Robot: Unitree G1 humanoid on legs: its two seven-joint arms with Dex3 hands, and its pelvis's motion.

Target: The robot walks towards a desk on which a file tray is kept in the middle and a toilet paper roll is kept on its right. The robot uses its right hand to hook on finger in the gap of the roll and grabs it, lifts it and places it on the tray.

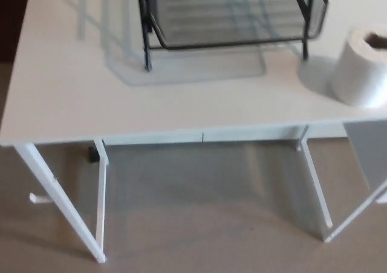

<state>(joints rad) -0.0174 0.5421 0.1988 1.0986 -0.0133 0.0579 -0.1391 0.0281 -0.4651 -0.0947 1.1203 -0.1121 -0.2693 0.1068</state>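
Shows neither the left hand nor the right hand, nor any forearm. Cannot tell the fingers' state, whether spread, pressed together or pinching anything.

Looks down at a slant on one white surface (72, 91). Counts one black wire file tray (230, 43) at the middle of the far side, cut off by the top border. Counts one toilet paper roll (357, 73), white, standing upright to the right of the tray, with the brownish core opening (378, 41) turned up and the right side clipped by the picture border. Stands apart from the tray, not touching. Leaves a strip of bare top and a soft shadow (314, 73) between itself and the tray's right front foot (305, 56). Sits nearer the front edge than the tray, close to that edge.

Leaves wide bare top to the left of the tray and in front of it, right down to the front edge, marked only by a pale reflection of the wire. Seems, though blurred, to hold more than one tier inside the tray; cannot count them.

Below the tray, under the front edge: four white legs (60, 206), two slanting at the left and two at the right, on a beige floor (199, 224). One small dark piece (94, 154) under the edge, left of the tray, too blurred to name. One grey panel (369, 155) hanging under the edge, down to the right of the tray, below the roll.
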